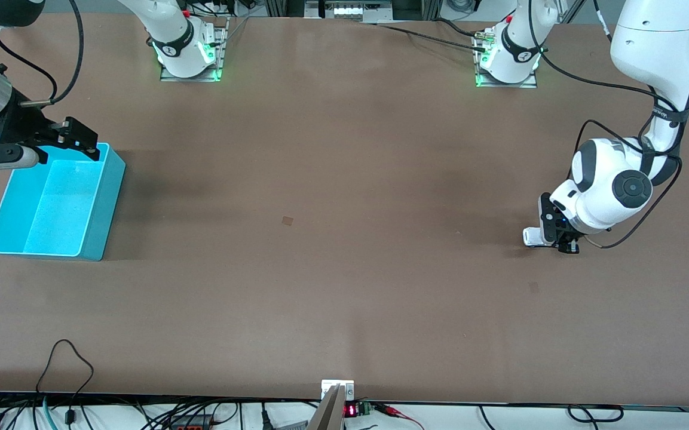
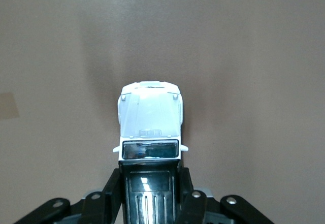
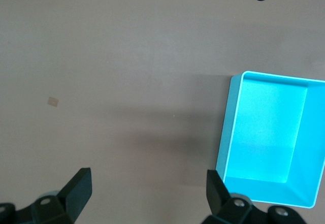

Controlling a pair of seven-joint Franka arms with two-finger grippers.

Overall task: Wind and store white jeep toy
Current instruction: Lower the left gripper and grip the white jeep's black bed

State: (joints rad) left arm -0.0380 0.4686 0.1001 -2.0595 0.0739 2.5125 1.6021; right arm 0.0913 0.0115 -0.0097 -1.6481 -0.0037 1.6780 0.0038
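- Jeep first, since it lies nearest the front camera of the task's things: the white jeep toy stands on its wheels on the tabletop at the left arm's end, low enough that its wheels can bite the surface, which I judge is what winding a pull-back toy calls for.
- Left pincer is down at tabletop level and clenched on the jeep's rear half; in the left wrist view its fingers press both sides of the black roof and cab, while the white hood sticks out free ahead of them.
- Grasping the sides and not the top likely keeps the wheels unobstructed and the toy pointed straight, so a drag along the tabletop would load the spring rather than skid it sideways.
- Bare tabletop stretches from the hood toward the right arm's end, giving room for a stroke or a run.
- Turquoise bin sits well apart from the jeep, at the right arm's end and a little farther from the front camera; nothing shows inside it, so storing is not yet done.
- Right pincer hangs released over the bin's rim nearest the bases, fingers spread wide; that arm waits, probably placed there to receive or stop the toy.
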